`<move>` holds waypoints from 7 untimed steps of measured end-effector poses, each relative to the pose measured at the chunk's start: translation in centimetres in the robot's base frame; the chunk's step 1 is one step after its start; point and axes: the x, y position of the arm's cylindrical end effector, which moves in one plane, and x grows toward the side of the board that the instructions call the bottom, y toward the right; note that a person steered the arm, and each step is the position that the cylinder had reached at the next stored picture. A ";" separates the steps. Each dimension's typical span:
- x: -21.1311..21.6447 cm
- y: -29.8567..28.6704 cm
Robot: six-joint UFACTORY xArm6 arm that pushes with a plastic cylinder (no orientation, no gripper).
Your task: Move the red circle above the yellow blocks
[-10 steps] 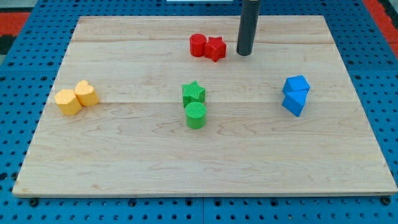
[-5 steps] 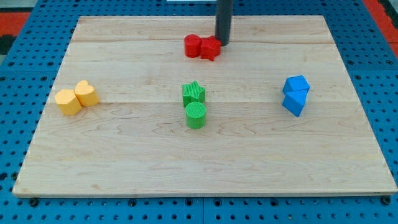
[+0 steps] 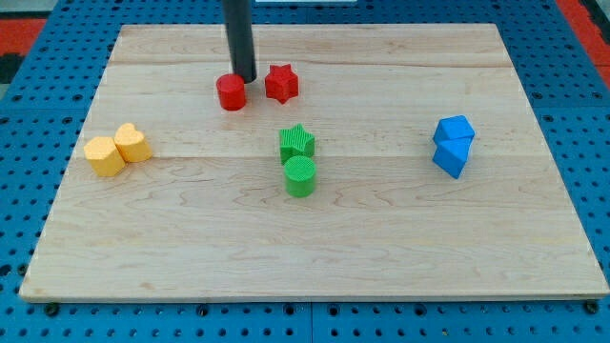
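The red circle (image 3: 230, 92) lies on the wooden board at the view's upper middle-left. My tip (image 3: 245, 78) touches its upper right edge, between it and the red star (image 3: 280, 83), which lies just to the right. Two yellow blocks (image 3: 116, 149) sit side by side at the view's left, below and left of the red circle.
A green star (image 3: 296, 143) and a green circle (image 3: 299, 176) stand together at the board's centre. Two blue blocks (image 3: 453, 145) sit touching at the view's right. The board (image 3: 315, 257) lies on a blue pegboard.
My tip moved left across the board's top. It pushed the red pair left, and the red circle has separated from the red star and gone further left.
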 end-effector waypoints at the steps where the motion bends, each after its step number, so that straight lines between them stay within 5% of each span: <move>1: 1.6 -3.0; 4: 4.4 4.6; 5: 4.4 -1.0; 7: 7.0 2.1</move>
